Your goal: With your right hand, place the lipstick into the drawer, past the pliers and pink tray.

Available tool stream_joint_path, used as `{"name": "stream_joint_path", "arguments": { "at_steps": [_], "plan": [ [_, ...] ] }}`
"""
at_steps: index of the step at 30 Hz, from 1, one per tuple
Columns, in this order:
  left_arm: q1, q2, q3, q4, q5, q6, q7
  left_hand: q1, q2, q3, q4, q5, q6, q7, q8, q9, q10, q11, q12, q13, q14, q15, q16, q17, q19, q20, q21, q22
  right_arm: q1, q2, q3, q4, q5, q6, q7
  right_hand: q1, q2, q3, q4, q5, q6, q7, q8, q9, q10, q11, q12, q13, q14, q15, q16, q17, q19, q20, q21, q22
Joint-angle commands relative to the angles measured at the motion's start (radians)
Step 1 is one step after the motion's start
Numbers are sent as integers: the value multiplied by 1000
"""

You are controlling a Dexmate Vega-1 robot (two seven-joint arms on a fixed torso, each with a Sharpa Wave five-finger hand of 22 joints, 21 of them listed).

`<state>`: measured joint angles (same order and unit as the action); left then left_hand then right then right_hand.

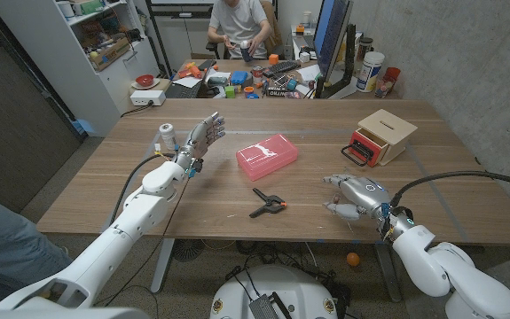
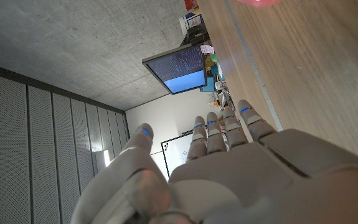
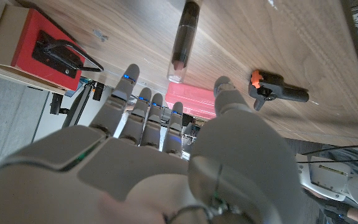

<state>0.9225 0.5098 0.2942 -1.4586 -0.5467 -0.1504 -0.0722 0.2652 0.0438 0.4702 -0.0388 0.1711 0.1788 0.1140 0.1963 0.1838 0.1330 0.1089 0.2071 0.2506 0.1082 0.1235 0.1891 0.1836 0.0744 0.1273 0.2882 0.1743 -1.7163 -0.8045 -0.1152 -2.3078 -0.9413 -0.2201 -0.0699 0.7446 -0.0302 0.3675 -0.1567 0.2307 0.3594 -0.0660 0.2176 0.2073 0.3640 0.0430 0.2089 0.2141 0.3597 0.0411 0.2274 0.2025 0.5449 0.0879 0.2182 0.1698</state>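
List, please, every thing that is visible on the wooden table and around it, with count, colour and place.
lipstick: one, dark tube with clear cap, lying on the table under the right hand.
drawer: one, wooden box with red front and black handle, far right.
pink tray: one, pink, table centre.
pliers: one, black with orange, near the tray.
white bottle: one, far left.
person: one, seated behind at a cluttered desk.
left hand: raised, fingers apart, empty.
right hand: low over the table, empty.

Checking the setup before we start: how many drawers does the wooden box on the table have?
1: the small light wooden box at the table's far right shows one red-fronted drawer with a black handle, facing the right hand. Other faces are hidden.
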Motion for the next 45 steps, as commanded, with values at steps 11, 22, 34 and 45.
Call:
{"name": "stream_joint_path", "arguments": {
  "at_steps": [11, 22, 34, 45],
  "plan": [
    [11, 2, -1, 4, -16, 2, 10, -1, 9, 2, -10, 5, 11, 0, 0, 2, 6, -2, 8, -1, 4, 5, 6, 6, 3, 5, -4, 6, 31, -34, -51, 13, 27, -52, 27, 23, 0, 15, 1, 9, 21, 6, 3, 2, 18, 0, 8, 1, 37, -15, 12, 7, 68, -22, 21, 6],
    [12, -6, -6, 19, -53, -7, -34, -2, 11, 2, -11, 5, 11, -1, 0, 3, 9, -3, 9, -3, 4, 4, 6, 6, 4, 7, -7, 6, 56, -61, -55, 19, 52, -57, 50, 38, 6, 26, 1, 11, 50, 0, 11, 2, 41, -6, 13, 1, 76, -26, 24, 11, 113, -37, 31, 7],
    [27, -4, -30, -5, -118, -23, -85, -6, 12, 1, -11, 4, 16, -5, 1, 3, 9, -5, 10, -5, 5, 3, 7, 6, 5, 8, -10, 6, 63, -73, -54, 37, 88, -70, 41, 73, 20, 40, -6, 12, 61, 4, 10, 2, 60, -14, 16, 2, 118, -40, 41, 19, 177, -53, 47, 8],
    [17, -4, -20, 2, -112, -10, -73, -11, 12, -1, -12, 4, 23, -3, 2, 3, 10, -3, 11, -7, 5, 4, 7, 6, 6, 10, -13, 7, 59, -88, -72, 26, 77, -102, 44, 99, 26, 37, -7, 6, 88, -1, 16, 2, 82, -23, 21, 3, 144, -51, 59, 33, 225, -76, 57, 8]
  ]
}}
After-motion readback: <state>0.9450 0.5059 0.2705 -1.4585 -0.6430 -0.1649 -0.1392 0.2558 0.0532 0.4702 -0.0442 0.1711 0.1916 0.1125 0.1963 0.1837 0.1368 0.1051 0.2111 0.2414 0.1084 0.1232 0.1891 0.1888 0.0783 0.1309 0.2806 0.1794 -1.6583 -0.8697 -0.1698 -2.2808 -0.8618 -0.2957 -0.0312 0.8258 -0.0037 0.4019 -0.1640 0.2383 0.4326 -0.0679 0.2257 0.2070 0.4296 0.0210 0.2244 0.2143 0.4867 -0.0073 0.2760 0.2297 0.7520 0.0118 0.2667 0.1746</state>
